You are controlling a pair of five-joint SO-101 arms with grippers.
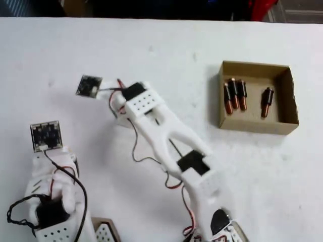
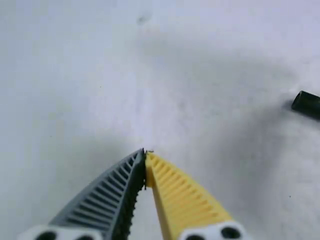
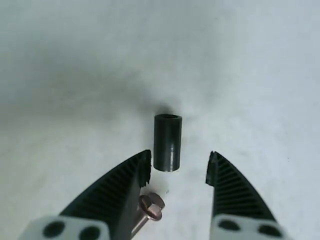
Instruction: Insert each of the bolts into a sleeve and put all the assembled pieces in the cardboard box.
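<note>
High view: the box [image 1: 282, 124] stood by the right edge of the counter [image 1: 192, 40], toward the far side. Four assembled pieces [image 1: 235, 96] lay in it, three side by side and one apart. The right arm [image 1: 166, 131] stretched from the near edge toward the counter's middle. The left arm [image 1: 53, 186] sat at the near-left corner.

Left wrist view: the left jaws were closed tip to tip on nothing, over bare counter. The end of a sleeve [image 2: 306, 104] lay well off to one side of them.

Right wrist view: the right jaws were wide open and empty. The sleeve [image 3: 167, 142] seemed to lie on the counter between their tips and just ahead, its open end pointing away. A bolt [image 3: 150, 207] lay close beside one jaw and was partly hidden by it.

One sleeve and one bolt looked left to join, and the grasp of the sleeve seemed the step in hand. To do it well, the right jaws should go forward until the tips straddle the sleeve's middle, then drop close to the counter. They should close squarely across the round sides, since a skewed pinch could roll it away. The jaw by the bolt should not knock it, and the open end should be left free for the bolt
</note>
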